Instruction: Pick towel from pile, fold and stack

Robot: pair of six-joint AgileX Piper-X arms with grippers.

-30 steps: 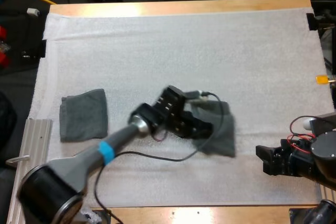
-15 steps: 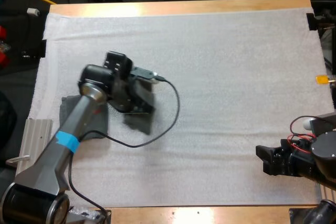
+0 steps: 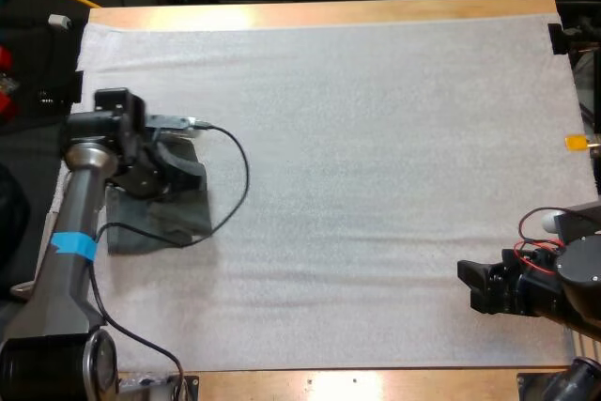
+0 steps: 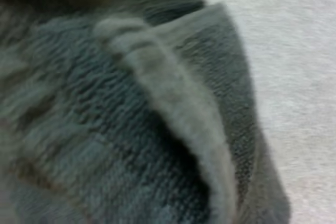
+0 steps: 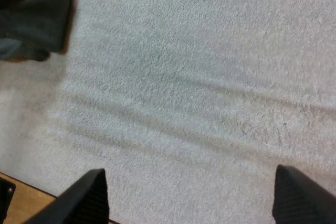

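Note:
A dark grey-green folded towel [image 3: 161, 224] lies at the left side of the white mat [image 3: 376, 138], over the spot where a folded towel lay before. My left gripper [image 3: 177, 177] is holding its far edge up above the mat, shut on the towel. From the left wrist, the towel's thick folded edge [image 4: 173, 103] looms very close, with mat beside it. My right gripper [image 3: 477, 286] hangs high at the mat's near right, open; its fingers [image 5: 89, 192] stand wide apart over bare mat. A corner of the towel [image 5: 31, 14] lies far ahead of it.
A metal rail [image 3: 66, 237] runs along the table's left edge beside the towel. The wooden table edge [image 3: 329, 12] borders the mat on the far side, and soft creases [image 5: 184, 124] cross the mat in front of the right gripper.
My left gripper has swung from the mat's middle to its left side, carrying the towel with it over the folded towel there. The right arm has stayed put.

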